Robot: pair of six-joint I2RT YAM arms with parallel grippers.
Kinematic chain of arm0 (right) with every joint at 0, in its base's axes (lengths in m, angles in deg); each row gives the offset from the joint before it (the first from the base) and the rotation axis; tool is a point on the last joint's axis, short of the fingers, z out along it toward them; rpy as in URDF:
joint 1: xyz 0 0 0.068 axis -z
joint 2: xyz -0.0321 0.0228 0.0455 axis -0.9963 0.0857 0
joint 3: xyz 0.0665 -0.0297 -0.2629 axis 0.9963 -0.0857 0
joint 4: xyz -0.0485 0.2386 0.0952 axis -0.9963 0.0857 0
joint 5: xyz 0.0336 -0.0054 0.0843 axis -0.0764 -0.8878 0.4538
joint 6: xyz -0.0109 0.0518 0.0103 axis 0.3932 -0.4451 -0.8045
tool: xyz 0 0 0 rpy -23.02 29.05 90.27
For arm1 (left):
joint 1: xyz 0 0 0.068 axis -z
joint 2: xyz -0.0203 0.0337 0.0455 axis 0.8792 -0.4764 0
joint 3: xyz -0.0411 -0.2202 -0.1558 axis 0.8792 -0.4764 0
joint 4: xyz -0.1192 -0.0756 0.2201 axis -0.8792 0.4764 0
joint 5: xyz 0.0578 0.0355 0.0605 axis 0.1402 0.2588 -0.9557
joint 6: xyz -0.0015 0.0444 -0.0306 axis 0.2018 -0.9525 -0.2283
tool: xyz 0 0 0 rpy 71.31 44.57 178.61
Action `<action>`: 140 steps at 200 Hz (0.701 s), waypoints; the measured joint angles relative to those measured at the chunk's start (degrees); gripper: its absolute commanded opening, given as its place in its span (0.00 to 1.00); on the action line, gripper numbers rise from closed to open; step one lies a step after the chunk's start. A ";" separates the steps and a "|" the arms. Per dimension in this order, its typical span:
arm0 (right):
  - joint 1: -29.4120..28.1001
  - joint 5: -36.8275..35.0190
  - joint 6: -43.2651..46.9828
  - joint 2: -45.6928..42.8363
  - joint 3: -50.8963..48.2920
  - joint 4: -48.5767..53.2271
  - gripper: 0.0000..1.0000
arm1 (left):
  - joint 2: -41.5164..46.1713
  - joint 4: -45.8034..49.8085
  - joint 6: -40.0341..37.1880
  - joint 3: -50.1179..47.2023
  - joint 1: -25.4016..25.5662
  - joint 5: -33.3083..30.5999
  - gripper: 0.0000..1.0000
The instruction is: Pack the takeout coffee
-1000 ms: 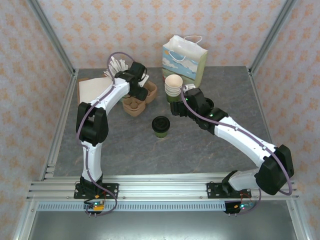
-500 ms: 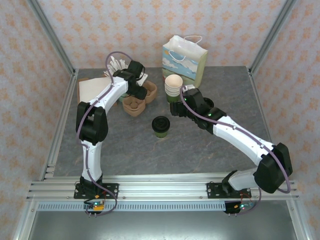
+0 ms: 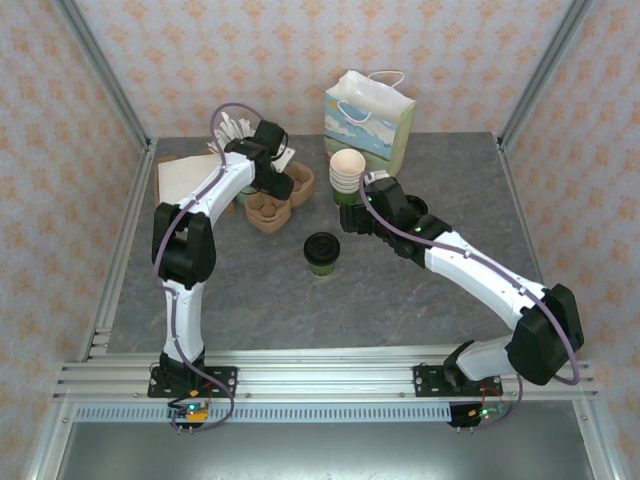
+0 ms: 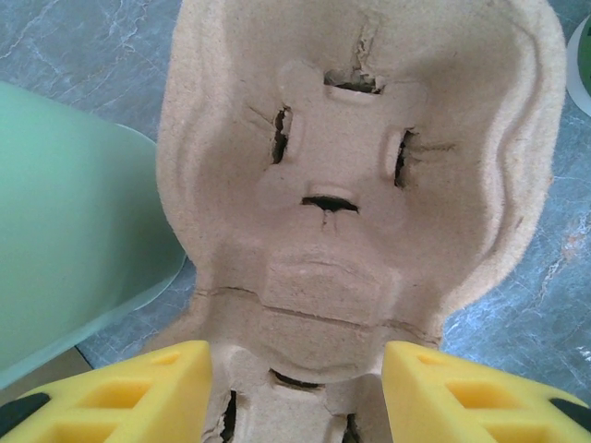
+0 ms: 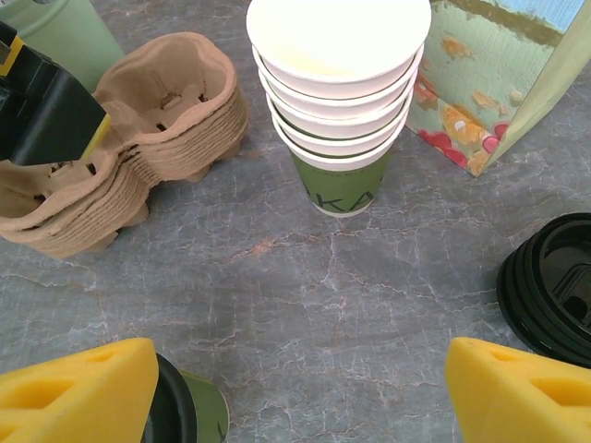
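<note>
While the black-lidded cream-and-green paper cup (image 3: 322, 252) sits mid-frame, the left gripper (image 4: 295, 383) gapes astride tan pulp carriers (image 4: 351, 185); the right gripper (image 5: 300, 388) gapes too.

The worktop's (image 3: 260, 300) near half is bare save the lidded cup (image 3: 322, 252); its far edge is crowded by possibly paper sheets (image 3: 185, 178), carrier trays (image 3: 280, 195), stacked cups (image 3: 348, 175) and a bag (image 3: 368, 120).

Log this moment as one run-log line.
left end effector: open, straddling pulp carrier | right end effector: open, empty, facing cup stack | takeout coffee: lidded, upright, not held
</note>
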 measured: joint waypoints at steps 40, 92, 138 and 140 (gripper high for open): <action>0.00 0.42 -0.48 0.55 0.00 0.04 0.82 | -1.27 0.68 -0.11 1.38 -0.24 0.74 0.50; 0.00 0.42 -0.68 1.07 0.00 0.20 0.82 | -1.81 1.11 -0.11 2.89 -0.24 1.49 0.48; 0.00 0.44 -0.68 1.18 0.00 0.26 0.82 | -3.82 1.36 -0.11 3.93 -0.24 2.54 0.48; 0.00 0.44 -0.68 1.18 0.00 0.26 0.82 | -3.91 1.36 -0.11 3.93 -0.22 2.54 0.48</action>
